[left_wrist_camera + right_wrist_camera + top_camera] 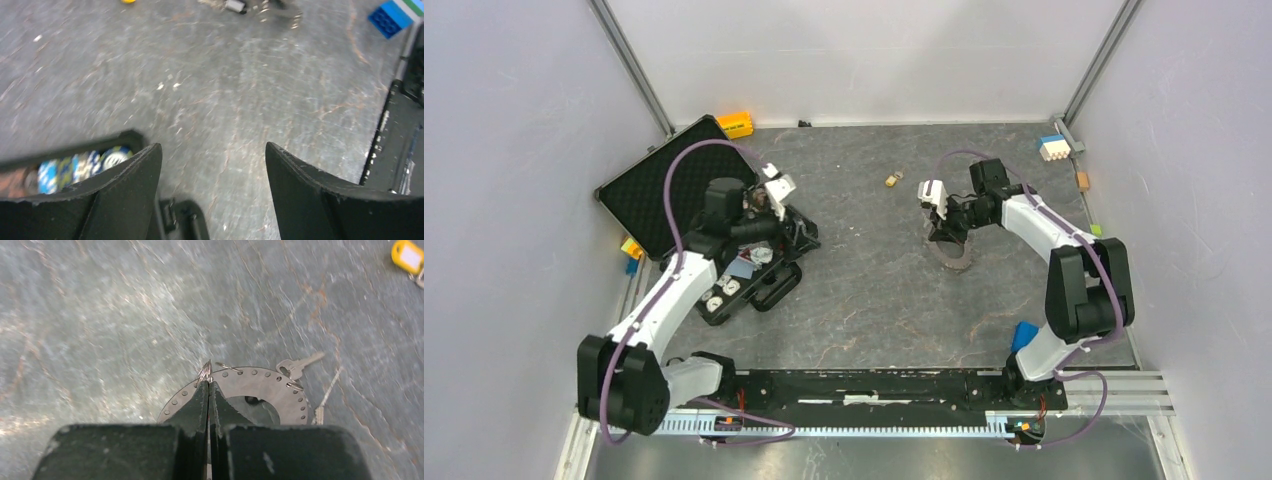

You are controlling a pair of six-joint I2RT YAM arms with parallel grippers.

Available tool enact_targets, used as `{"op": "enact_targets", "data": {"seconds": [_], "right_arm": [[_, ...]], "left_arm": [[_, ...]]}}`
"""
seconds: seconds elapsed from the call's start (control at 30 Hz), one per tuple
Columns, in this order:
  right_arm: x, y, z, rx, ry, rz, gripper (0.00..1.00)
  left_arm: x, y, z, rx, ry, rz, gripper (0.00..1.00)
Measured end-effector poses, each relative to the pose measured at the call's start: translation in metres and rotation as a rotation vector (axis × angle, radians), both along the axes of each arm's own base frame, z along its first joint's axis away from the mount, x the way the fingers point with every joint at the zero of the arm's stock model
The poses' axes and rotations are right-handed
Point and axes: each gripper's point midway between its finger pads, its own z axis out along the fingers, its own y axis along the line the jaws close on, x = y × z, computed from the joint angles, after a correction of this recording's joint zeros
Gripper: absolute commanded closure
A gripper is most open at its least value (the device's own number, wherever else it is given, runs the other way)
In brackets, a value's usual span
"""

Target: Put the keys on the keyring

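Note:
The keyring (260, 382) is a flat grey metal ring with holes round its rim, held up off the table (957, 260). A plain silver key (300, 364) hangs from it by a small wire loop. My right gripper (208, 381) is shut, pinching a small silver split ring (205, 371) at the keyring's rim; in the top view it (944, 232) stands over the keyring. A yellow-headed key (407, 255) lies apart (893, 180). No blue-headed key shows. My left gripper (213, 167) is open and empty, over a black chip tray (774, 195).
A thin silvery strand (325, 397) lies right of the keyring. The black tray of poker chips (75, 165) and the open case lid (654, 190) sit at the left. A blue block (1024, 335) lies by the right arm's base. More blocks (1052, 148) are at the far right corner.

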Motion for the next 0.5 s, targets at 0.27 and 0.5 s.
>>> {"op": "enact_targets", "data": {"seconds": [0.27,0.5], "right_arm": [[-0.018,0.031,0.040,0.210,0.002,0.032,1.00],[-0.039,0.060,0.106,0.397,-0.089,0.083,1.00]], "left_arm": [[-0.012,-0.073,0.014,0.003,0.011,-0.255,0.38],[-0.024,-0.122,0.053,-0.043,-0.052,-0.410,0.47]]}}
